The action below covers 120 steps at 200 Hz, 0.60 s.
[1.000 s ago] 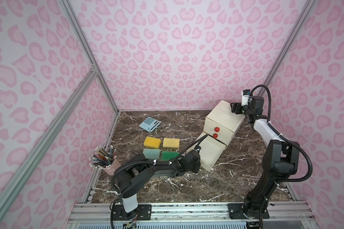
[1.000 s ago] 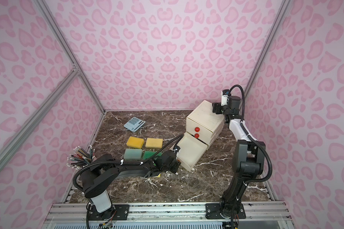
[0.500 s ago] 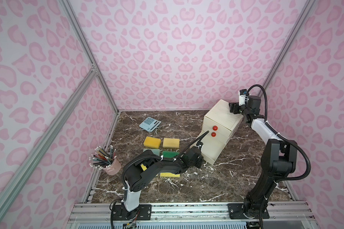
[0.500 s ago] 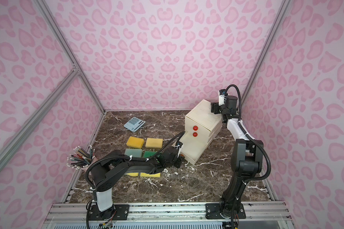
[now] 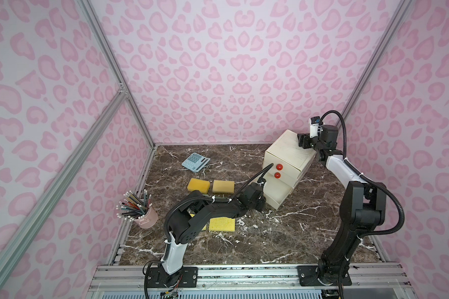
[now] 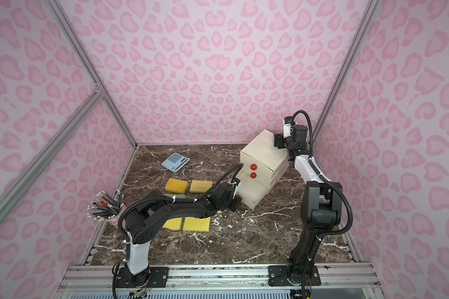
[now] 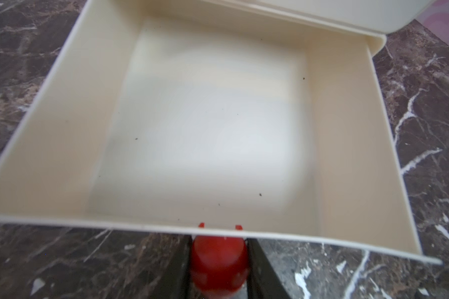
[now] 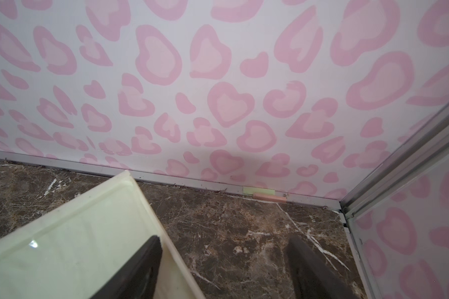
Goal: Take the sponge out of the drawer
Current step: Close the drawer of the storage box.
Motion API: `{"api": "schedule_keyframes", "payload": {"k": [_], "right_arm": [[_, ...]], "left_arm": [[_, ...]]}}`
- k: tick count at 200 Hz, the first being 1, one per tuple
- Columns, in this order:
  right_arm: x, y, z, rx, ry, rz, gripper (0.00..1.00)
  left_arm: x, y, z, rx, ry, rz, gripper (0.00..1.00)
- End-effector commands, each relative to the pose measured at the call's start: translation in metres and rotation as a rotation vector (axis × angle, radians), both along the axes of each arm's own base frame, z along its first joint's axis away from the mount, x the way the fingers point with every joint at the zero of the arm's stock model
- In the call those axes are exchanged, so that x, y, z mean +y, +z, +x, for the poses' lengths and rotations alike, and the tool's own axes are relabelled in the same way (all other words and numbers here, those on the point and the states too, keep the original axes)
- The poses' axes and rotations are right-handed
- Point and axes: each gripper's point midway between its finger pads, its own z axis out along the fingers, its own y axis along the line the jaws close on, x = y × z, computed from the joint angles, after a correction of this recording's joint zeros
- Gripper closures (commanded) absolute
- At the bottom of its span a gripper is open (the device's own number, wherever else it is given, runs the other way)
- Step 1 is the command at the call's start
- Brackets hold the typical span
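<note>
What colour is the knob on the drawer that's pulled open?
Red. The knob shows best in the left wrist view, on the open drawer's front.

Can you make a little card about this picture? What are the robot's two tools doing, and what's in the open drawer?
Left tool: shut on the red knob of the bottom drawer
Bottom drawer: pulled out, no sponge shows inside
Right tool: open, over a top edge of the drawer box
On the table: yellow sponges, calculator, pencil cup
</note>
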Motion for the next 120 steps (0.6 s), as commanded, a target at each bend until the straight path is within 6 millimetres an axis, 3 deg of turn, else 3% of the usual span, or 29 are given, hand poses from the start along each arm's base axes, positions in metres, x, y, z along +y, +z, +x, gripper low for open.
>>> {"api": "schedule_keyframes", "payload": {"k": [1,52,102,105,120], "right_arm": [[0.026,-0.109,-0.057,0.442,0.059,0.072,0.23],[0.039,-0.111,-0.068,0.437,0.092,0.091,0.24],[0.054,-0.107,-0.074,0.434,0.135,0.089,0.24],[0.055,-0.118,-0.082,0.464,0.138,0.09,0.24],[0.062,-0.123,-0.088,0.474,0.155,0.085,0.24]], "left_arm": [[-0.006,0.003,0.011,-0.014,-0.009,-0.003,0.95],[-0.025,0.01,0.039,-0.035,-0.014,-0.035,0.94],[-0.029,0.011,0.058,-0.049,0.036,-0.086,0.91],[-0.028,0.011,0.058,-0.047,0.041,-0.091,0.91],[-0.028,0.011,0.056,-0.035,0.044,-0.119,0.9]]}}
